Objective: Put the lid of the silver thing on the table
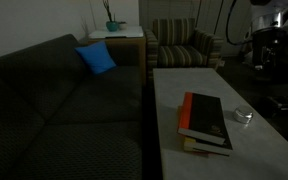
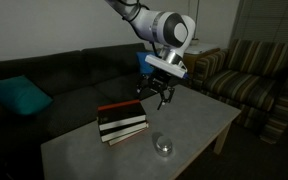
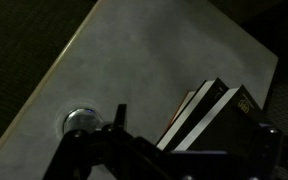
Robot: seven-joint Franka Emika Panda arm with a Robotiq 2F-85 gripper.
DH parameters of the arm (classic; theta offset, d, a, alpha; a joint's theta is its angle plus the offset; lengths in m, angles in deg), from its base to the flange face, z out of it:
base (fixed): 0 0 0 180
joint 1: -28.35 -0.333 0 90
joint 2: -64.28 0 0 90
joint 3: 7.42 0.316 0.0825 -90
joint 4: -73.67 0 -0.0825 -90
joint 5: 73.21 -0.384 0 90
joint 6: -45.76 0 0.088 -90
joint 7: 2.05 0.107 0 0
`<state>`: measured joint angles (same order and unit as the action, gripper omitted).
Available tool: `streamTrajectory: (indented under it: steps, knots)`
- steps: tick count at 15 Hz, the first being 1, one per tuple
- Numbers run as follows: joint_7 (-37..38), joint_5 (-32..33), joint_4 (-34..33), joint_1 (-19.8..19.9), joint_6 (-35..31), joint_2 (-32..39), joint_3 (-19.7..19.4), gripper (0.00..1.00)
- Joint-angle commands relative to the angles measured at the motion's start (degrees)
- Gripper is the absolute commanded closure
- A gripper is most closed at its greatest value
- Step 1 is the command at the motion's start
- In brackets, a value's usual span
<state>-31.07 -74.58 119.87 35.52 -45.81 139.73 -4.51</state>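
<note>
The small round silver tin (image 2: 163,146) stands on the pale table (image 2: 199,125) near its front edge, to the right of the book stack. It also shows in an exterior view (image 1: 243,115) and in the wrist view (image 3: 81,122). Its lid looks to be on top of it; I cannot make out the seam. My gripper (image 2: 162,96) hangs in the air above the table, behind the books and well above the tin. In the wrist view my gripper (image 3: 192,128) has its fingers spread wide, open and empty, with the tin left of the left finger.
A red-and-black book stack (image 2: 122,122) lies on the table beside the tin; it also shows in an exterior view (image 1: 205,120). A dark sofa (image 1: 54,110) with a blue cushion (image 1: 96,58) runs along one long side. A striped armchair (image 2: 259,70) stands past the table's end.
</note>
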Motion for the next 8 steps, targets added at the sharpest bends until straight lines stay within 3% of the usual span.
streamTrajectory:
  steps: [1,8]
  knots:
    - [4.38,0.26,-2.25,-0.69,-4.94,3.24,-1.24,0.0]
    - [11.19,0.63,-8.0,-0.55,-8.88,10.46,-1.55,0.0]
